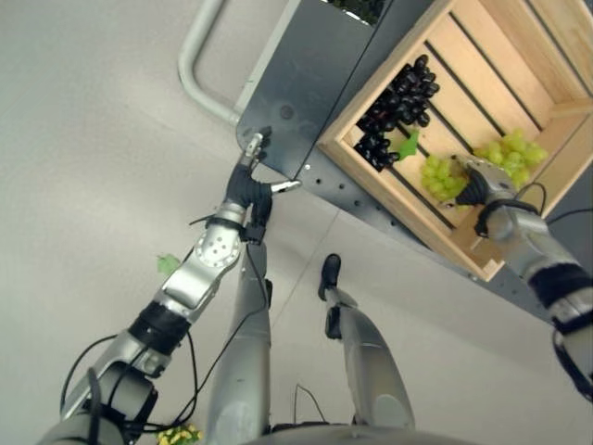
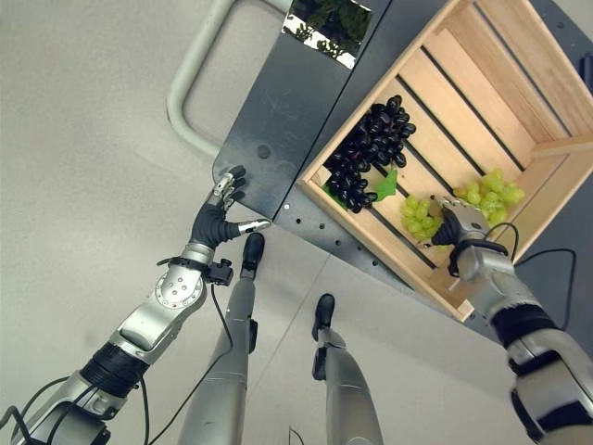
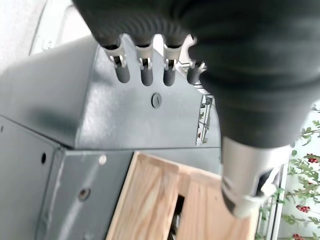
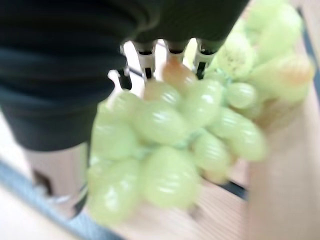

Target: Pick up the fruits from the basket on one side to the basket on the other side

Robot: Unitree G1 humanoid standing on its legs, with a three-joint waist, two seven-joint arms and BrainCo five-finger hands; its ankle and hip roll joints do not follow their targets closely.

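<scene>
A wooden crate [image 1: 398,209] rests on a dark grey cart [image 1: 296,83]. In the crate lie a bunch of black grapes [image 1: 400,100] and two bunches of green grapes [image 1: 443,176] [image 1: 510,153]. My right hand [image 1: 474,185] is down in the crate between the green bunches. Its fingers and thumb are spread open over green grapes [image 4: 170,145]. My left hand [image 1: 248,190] hangs open beside the cart's near corner, its straight fingers [image 3: 145,70] pointing at the cart's side and holding nothing.
A grey tube handle [image 1: 199,65] curves out from the cart's far end. A green leaf [image 1: 406,146] lies among the grapes in the crate, and another leaf [image 1: 168,264] lies on the pale floor by my left arm.
</scene>
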